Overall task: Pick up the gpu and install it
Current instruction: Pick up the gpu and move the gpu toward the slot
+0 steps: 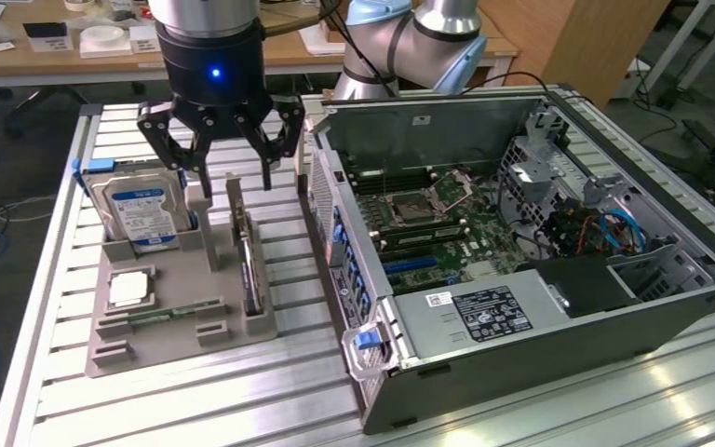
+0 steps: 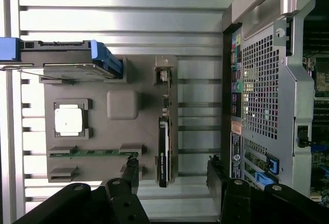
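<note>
The gpu [image 1: 246,253] stands on its long edge in a slot of the grey holder [image 1: 165,346], its thin dark top edge facing up. In the wrist view the gpu [image 2: 163,147] appears as a narrow dark strip with a silvery bracket at one end. My gripper [image 1: 236,182] hangs open above the card's dark body, one finger on each side and not touching it. In the wrist view the gripper [image 2: 172,172] straddles the card's line with nothing between the black fingers [image 2: 130,171].
The holder [image 2: 123,131] also carries a hard drive [image 1: 141,212] upright in a blue frame, a square processor [image 1: 130,289] and a green memory stick [image 1: 159,317]. The open computer case [image 1: 519,233] lies close on the exterior view's right, on the slatted aluminium table [image 1: 209,410].
</note>
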